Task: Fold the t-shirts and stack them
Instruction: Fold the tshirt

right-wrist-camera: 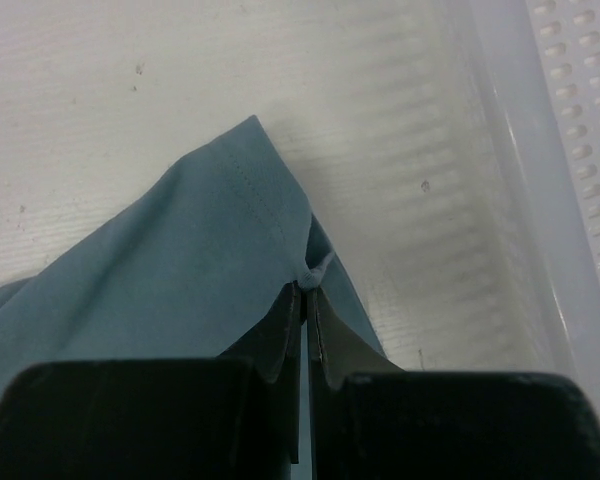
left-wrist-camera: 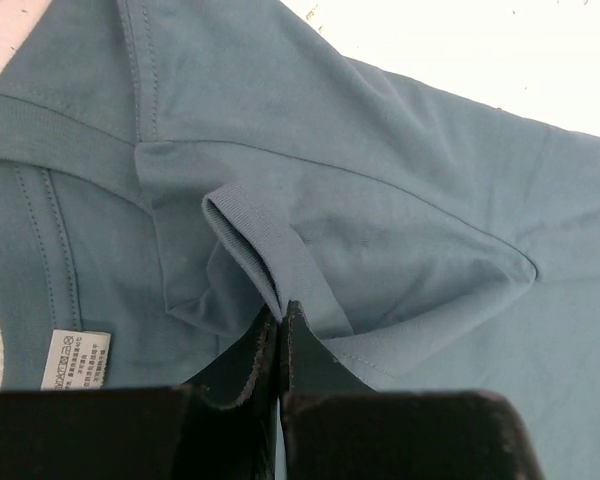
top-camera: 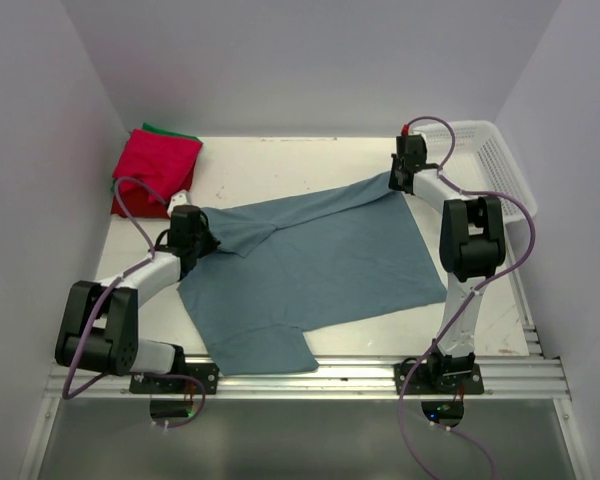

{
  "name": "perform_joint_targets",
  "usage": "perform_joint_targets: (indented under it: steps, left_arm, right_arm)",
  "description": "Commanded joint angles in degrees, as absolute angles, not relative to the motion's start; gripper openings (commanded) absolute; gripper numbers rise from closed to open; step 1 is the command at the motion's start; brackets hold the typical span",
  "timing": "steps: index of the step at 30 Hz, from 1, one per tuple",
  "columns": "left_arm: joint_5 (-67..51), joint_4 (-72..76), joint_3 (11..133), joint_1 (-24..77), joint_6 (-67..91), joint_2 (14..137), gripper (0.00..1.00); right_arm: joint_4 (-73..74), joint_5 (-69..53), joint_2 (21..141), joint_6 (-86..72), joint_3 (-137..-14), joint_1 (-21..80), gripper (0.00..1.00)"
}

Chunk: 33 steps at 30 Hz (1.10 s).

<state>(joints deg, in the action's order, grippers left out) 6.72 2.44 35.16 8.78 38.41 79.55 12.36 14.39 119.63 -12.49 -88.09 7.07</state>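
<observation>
Blue shirt (top-camera: 320, 270) is spread over the middle of the table (top-camera: 280, 165), mostly flat and skewed. One sleeve points at the near edge, just left of centre. The left part is bunched and folded over near the collar.

Left gripper (top-camera: 210, 243) is at the shirt's left edge, low on the cloth. In the left wrist view the left gripper (left-wrist-camera: 282, 310) is clamped on the ribbed collar (left-wrist-camera: 265, 250), jaws pressed together with the rib pinched between them. The cloth puckers into a raised fold just beyond the fingertips. A white label (left-wrist-camera: 76, 358) shows on the shirt beside the left finger; its print is too small to read.

Right gripper (top-camera: 395, 180) is at the far right, holding the shirt's far-right corner, which is drawn into a point toward it. In the right wrist view the right gripper (right-wrist-camera: 308, 290) is clenched on the hemmed edge, with a small bit of cloth squeezed out at the tips. The stitched hem runs up to a corner lying on bare table.

Basket (top-camera: 490, 160) sits at the far right corner, just beside the right gripper. Its wall (right-wrist-camera: 570, 200) fills the right side of the wrist view, close to the gripped corner but not touching it.

Red shirts (top-camera: 155, 170) are folded in the far left corner, just beside the blue one. I can't tell how many. A green shirt (top-camera: 170, 131) shows only as an edge along their far side.
</observation>
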Motion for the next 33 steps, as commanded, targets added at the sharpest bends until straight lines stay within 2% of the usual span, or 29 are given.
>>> perform_joint_targets:
  steps: [1,26,33]
  left_arm:
    - [9.7,4.0,35.5,9.1,38.8,76.7,0.00]
    - [10.1,-2.3,37.1,9.1,37.8,70.2,0.00]
    - [8.1,-2.5,33.1,9.1,39.5,67.8,0.00]
  right_arm:
    - [12.3,16.8,116.5,-13.8,-86.8,7.2,0.00]
    - [11.2,20.0,108.9,-15.4,-77.9,7.8,0.00]
    - [11.0,20.1,109.6,-15.7,-76.2,8.1,0.00]
